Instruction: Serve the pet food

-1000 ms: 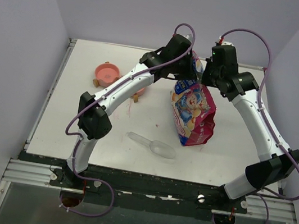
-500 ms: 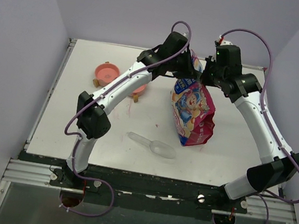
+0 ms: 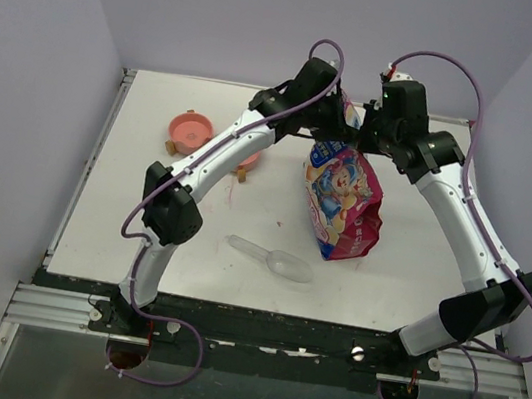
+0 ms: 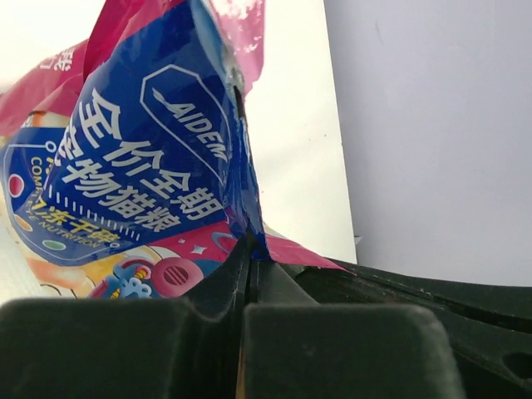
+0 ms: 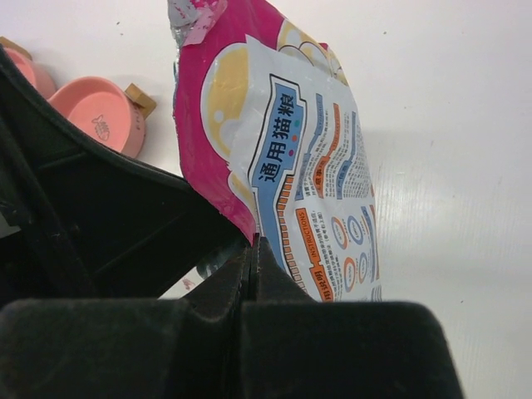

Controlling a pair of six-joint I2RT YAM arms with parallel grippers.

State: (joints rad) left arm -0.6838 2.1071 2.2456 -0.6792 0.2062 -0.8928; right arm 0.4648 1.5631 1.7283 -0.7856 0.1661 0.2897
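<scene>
pinching bag (image 3: 343, 200) top edge: left gripper (image 4: 249, 259), right gripper (image 5: 253, 249)

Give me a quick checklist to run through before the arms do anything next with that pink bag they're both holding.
1. Check left gripper shut on the bag top: ok.
2. Check right gripper shut on the opposite side of the top: ok.
3. Check bag mouth open: cannot tell.
4. Check pet food in sight: not ok, none shows.
5. Check scoop lying free near the bag: ok.
6. Check pink bowl upright and empty, left of the bag: ok.
</scene>
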